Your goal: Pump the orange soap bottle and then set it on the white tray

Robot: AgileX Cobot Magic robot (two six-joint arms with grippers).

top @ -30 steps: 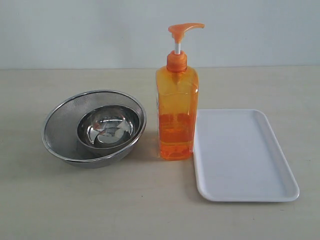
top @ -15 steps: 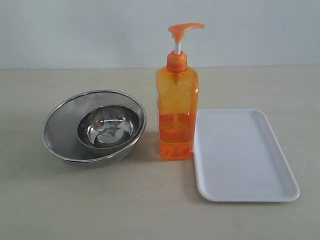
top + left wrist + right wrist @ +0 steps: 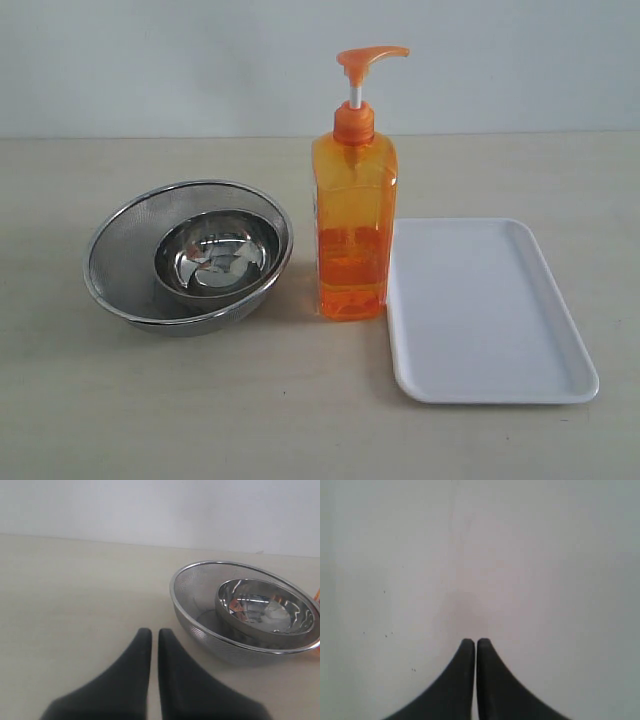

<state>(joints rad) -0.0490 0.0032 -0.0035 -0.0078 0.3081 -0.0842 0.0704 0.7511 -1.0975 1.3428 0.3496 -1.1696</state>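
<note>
Orange soap bottle (image 3: 352, 230) stands upright on worktop (image 3: 300, 420), just beside white tray (image 3: 480, 300), not on it. Left claw (image 3: 151, 632) and right claw (image 3: 472, 642) both closed, empty.

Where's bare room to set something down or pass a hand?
White tray is bare. Open table lies in front of everything and left of the mesh strainer. Crowded: the orange soap bottle stands close beside the tray, strainer near its other side.
</note>
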